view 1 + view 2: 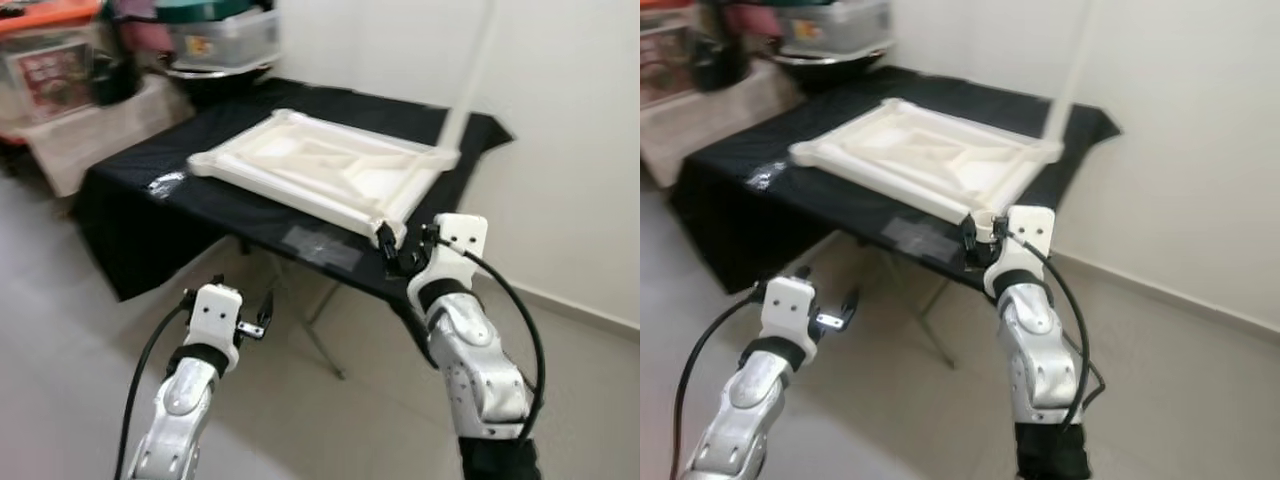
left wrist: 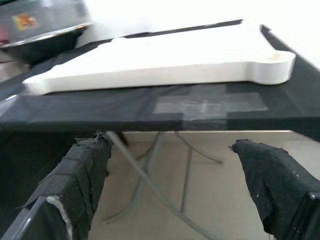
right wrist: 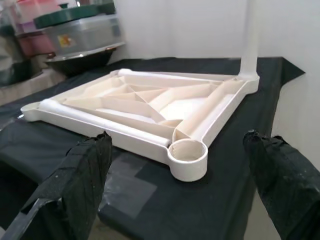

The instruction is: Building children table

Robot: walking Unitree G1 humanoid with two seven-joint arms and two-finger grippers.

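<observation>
A white plastic table top (image 1: 320, 170) lies upside down on a black-clothed folding table (image 1: 150, 170), its ribbed underside facing up. One white leg (image 1: 470, 80) stands upright in the far right corner. The near right corner has an empty round socket (image 3: 188, 155). My right gripper (image 1: 408, 245) hovers at the table's front edge just before that socket, open, with nothing between its fingers. My left gripper (image 1: 243, 305) hangs lower, in front of the table edge, open and empty; its wrist view looks at the top's front rim (image 2: 165, 75).
A grey tape patch (image 1: 320, 248) is stuck on the cloth near the front edge. The table's metal folding legs (image 1: 320, 330) cross underneath. Storage bins (image 1: 215, 35) and an orange-lidded box (image 1: 45, 50) stand at the back left. A white wall (image 1: 570, 150) runs along the right.
</observation>
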